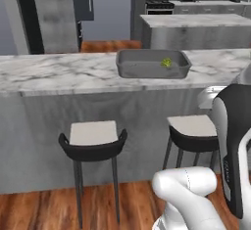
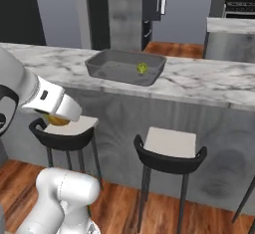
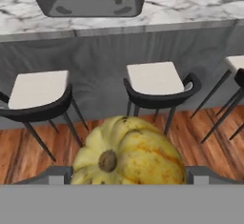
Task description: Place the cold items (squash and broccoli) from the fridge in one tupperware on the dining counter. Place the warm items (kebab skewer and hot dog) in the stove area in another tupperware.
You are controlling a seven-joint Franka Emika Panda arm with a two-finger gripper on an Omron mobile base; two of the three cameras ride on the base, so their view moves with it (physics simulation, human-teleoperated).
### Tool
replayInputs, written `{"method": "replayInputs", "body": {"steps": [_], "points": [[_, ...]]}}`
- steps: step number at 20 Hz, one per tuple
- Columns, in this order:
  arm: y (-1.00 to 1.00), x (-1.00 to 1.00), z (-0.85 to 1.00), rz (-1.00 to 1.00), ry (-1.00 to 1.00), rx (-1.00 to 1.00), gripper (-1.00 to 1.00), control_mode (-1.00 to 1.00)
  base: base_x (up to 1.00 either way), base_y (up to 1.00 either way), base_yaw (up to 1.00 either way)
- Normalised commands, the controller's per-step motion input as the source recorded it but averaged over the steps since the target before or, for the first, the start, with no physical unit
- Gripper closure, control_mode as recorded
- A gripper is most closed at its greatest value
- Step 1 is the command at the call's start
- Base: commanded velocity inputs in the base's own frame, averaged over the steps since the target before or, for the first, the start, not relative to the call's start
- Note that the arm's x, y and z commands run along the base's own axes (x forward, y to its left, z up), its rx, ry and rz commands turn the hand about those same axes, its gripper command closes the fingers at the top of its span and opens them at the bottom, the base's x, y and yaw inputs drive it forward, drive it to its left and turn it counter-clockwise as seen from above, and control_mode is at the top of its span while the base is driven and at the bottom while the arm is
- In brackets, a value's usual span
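The squash, yellow with orange streaks and its stem end toward the camera, sits clamped between the finger tips of the gripper, whose jaws stand wide apart around it. In the right base view a sliver of the same yellow shows under the white hand, low and on the near side of the dining counter, above the left stool; how firmly it is held there is hard to judge from that angle. Beyond the hand, a row of dark stools with pale seats stands against the counter's grey front. On the marble top rests a grey tupperware, with the small green broccoli inside it toward its right end. Farther back, a stove stands against the far wall.
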Motion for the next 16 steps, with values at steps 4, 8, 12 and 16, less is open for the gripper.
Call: {"method": "replayInputs", "body": {"steps": [4,8,12,16], "points": [[0.00,0.00,0.00,0.00,0.00,0.00,1.00,1.00,0.60,0.34,-0.24],[0.00,0.00,0.00,0.00,0.00,0.00,1.00,1.00,0.71,0.55,-0.10],[0.00,0.00,0.00,0.00,0.00,0.00,1.00,1.00,0.51,0.41,-0.05],[0.00,0.00,0.00,0.00,0.00,0.00,1.00,1.00,0.41,0.00,-0.06]]}}
